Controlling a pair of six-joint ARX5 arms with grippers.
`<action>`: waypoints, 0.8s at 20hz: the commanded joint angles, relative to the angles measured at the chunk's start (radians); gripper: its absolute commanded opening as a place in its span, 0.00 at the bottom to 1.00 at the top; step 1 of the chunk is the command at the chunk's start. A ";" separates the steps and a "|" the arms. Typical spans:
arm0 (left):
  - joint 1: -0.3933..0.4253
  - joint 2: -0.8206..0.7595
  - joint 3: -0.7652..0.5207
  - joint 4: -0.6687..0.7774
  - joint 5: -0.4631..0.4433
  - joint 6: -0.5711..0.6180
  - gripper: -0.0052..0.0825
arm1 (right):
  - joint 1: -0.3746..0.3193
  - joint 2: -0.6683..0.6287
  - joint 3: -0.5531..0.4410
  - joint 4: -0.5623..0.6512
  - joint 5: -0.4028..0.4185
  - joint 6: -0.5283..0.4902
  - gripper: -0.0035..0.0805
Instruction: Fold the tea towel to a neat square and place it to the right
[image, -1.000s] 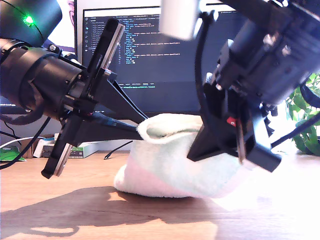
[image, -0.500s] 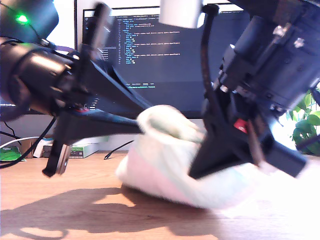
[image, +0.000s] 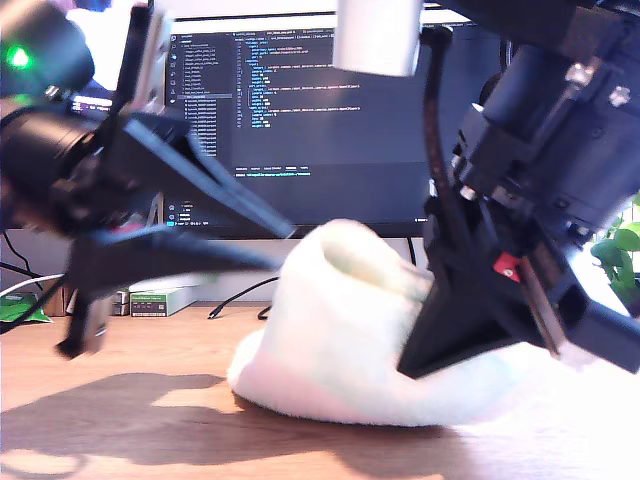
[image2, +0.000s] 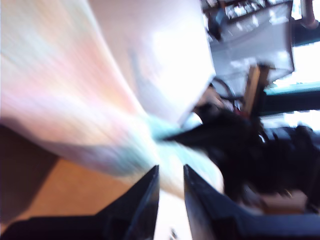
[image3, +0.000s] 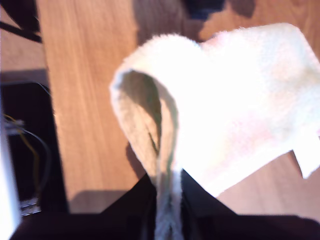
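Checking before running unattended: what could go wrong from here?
My second gripper pinches only a thin edge of the tea towel; it could slip out. The towel is bunched in a raised loop, so the fold may land uneven. The first wrist view is too blurred to confirm the other grip.

Strong light enters from the exterior view's right, where the desk (image: 600, 440) and the tea towel (image: 340, 340) near the sharper arm's gripper are washed out to white. A long dark shadow (image: 130, 420) is cast on the wood beneath the other arm, which is smeared by motion blur. The first wrist view is heavily blurred throughout, with glare above the jaws. In the second wrist view the cloth just beyond my second gripper (image3: 167, 220) is overexposed and soft
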 joint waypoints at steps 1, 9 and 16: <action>0.013 0.006 0.003 0.003 -0.076 0.046 0.20 | 0.010 0.004 0.000 -0.008 -0.013 0.016 0.03; -0.095 0.009 0.003 0.011 -0.327 0.194 0.10 | 0.090 0.004 0.005 -0.029 -0.011 0.078 0.03; -0.142 0.087 0.003 -0.018 -0.391 0.291 0.04 | 0.091 0.004 0.005 -0.036 -0.011 0.116 0.03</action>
